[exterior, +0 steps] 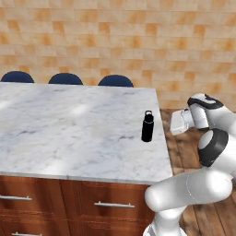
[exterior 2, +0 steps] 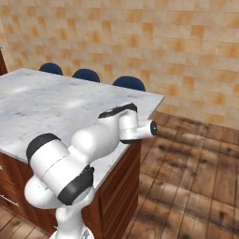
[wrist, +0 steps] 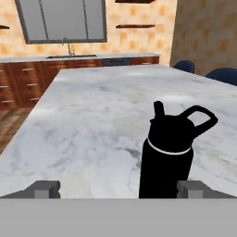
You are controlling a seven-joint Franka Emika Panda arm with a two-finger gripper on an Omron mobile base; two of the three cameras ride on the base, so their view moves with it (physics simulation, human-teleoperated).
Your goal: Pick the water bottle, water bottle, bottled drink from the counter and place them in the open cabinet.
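A: The water bottle [exterior: 147,126] is seen upright right of centre in the left base view, near the right edge of the table [exterior: 69,133]; in the hand view it fills the lower right, close ahead.

B: How is the gripper [wrist: 119,189] set?

A: Its fingertips [wrist: 44,189] are spread wide at the bottom of the hand view, nothing held between them; the bottle stands ahead, lined up with the right-hand tip rather than centred in the gap.

B: What is it made of?

A: A matte black cylinder is shown, with a thin pale ring at the shoulder and a sport cap carrying a spout and a loop. The table is white-grey veined marble over reddish-brown drawers [exterior: 106,203] with silver bar handles.

B: And its handling?

A: It is judged rigid and moderately heavy if full, not fragile. The smooth round wall could slip, so the straight body below the ring is judged the best hold; the loop and spout are best avoided.
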